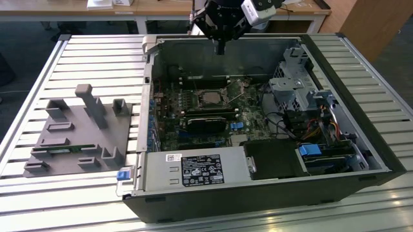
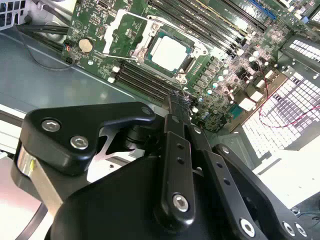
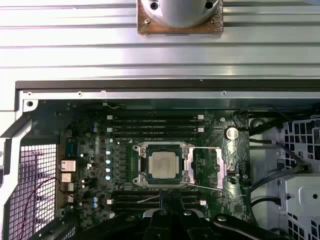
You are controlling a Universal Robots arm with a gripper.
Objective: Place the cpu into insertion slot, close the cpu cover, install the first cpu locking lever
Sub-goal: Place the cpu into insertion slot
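- The black robot gripper (image 1: 221, 48) hung over the open dark-grey computer case (image 1: 258, 58), at the wall of the case nearest the far edge of the slatted metal tabletop (image 1: 96, 63). It was well above the green circuit board (image 3: 232, 205).
- In the second wrist view its two black fingers (image 2: 172, 135) lay pressed together with nothing between them.
- The cpu (image 3: 164, 165), a small flat square chip with a pale silver-grey metal face, was already seated in the insertion slot (image 3: 141, 165), the square socket with a thin silvery rim. It sat level and square to the rim.
- The socket lay near the middle of the board, between two banks of long black card slots.
- The cpu cover (image 3: 206, 149), a thin silvery frame plate with a large window cut-out, lay swung open flat on the board just beside the socket, with green board showing through the window.
- A thin silvery wire lever (image 3: 202, 188) ran along one side of the open cover and was not latched.
- The step in hand looked to be closing the cover.
- Done well, the narrow fingertips would catch only the cover's free edge, the one away from the socket, and swing it over on its hinge.
- They would need to stay clear of the chip's face, the wire lever and the small parts around the socket.
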